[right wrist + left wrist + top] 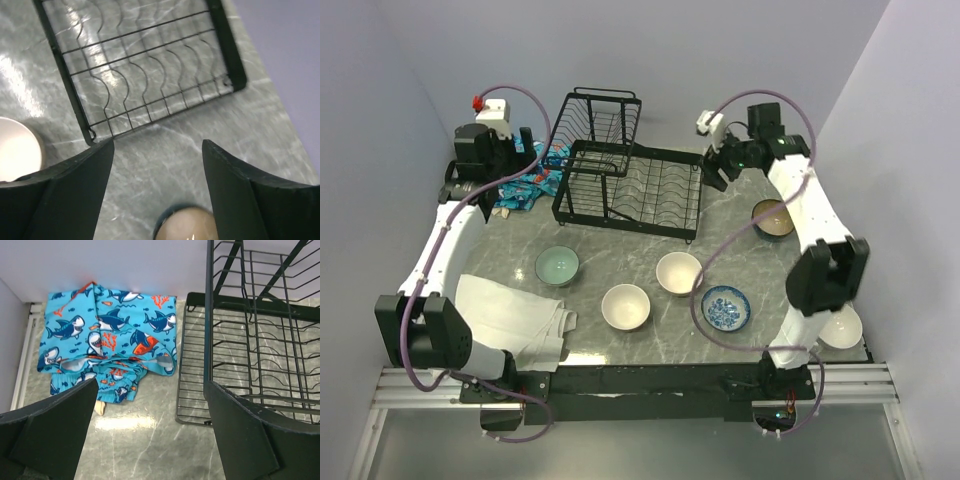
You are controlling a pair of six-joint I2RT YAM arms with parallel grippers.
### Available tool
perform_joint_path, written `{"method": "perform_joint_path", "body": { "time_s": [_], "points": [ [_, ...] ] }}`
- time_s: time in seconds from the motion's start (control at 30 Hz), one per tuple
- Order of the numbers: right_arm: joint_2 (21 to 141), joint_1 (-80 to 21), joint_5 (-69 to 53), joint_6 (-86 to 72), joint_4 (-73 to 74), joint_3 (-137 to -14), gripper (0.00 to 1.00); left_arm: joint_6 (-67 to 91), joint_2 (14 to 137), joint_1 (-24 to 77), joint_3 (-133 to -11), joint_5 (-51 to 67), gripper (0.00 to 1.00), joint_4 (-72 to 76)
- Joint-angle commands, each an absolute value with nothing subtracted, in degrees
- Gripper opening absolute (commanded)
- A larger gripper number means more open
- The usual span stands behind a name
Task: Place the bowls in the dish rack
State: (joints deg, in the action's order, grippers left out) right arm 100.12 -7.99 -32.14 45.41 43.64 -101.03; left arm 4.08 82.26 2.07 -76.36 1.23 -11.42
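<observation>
Status: nothing is loaded. The dish rack (660,190) sits at the back of the surface (620,250) with its slots bare.

All six bowls are out on the surface, upright and apart from each other:
- pale green bowl (557,265), front left of the rack
- two cream bowls (678,272) (626,306) in the middle
- blue-and-white patterned bowl (726,308) to the right of those
- brown-inside bowl (773,219) near the rack's right end
- white bowl (842,328) by the right arm's base, partly hidden by the arm

Left claw (150,385): jaws wide apart and holding nothing. It hangs above the rack's left end and the shark-print cloth (110,335).

Right claw (157,142): jaws wide apart and also holding nothing. It's above bare surface just off the rack's right end. A bowl rim (187,225) shows at the bottom of its wrist view, probably the brown one.

Step as I read it: reaching for the first pick, no grasp started.

Next move, my call:
- Right arm takes the brown bowl, since it's closest.
- Drop down with one finger inside the rim and one outside, then pinch the wall.
- Lift, tip the bowl on edge and seat it between two of the wavy bars.

Left arm can take the green bowl. The white towel (510,315) lies near it, so the approach needs to stay clear of that
</observation>
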Motion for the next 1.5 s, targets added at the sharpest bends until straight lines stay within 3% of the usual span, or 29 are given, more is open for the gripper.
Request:
{"method": "perform_joint_path", "body": {
  "time_s": [0.0,0.3,0.6,0.83,0.97,1.47],
  "points": [
    [108.2,-9.5,-38.7,65.2,61.0,-109.8,0.73,1.0,79.8,2.1,-74.9,0.7,0.96,-8.6],
    [114.1,-9.9,-33.1,99.3,70.2,-110.9,0.73,1.2,81.1,2.0,-73.7,0.2,0.96,-8.8],
    [118.6,-9.8,-30.4,117.7,74.9,-116.7,0.73,1.6,77.3,1.8,-67.9,0.2,0.96,-6.9],
    [123.5,-10.1,-26.9,127.3,77.5,-121.1,0.68,4.1,73.7,0.2,-62.8,1.6,0.96,-6.9],
    [125.7,-10.0,-26.5,130.4,75.5,-122.8,0.61,5.3,72.2,-2.5,-61.3,2.8,0.96,-7.8],
    [132.4,-10.1,-25.1,136.1,70.3,-125.9,0.57,8.8,71.4,-8.6,-60.0,6.5,0.97,-9.1]
  ]
}}
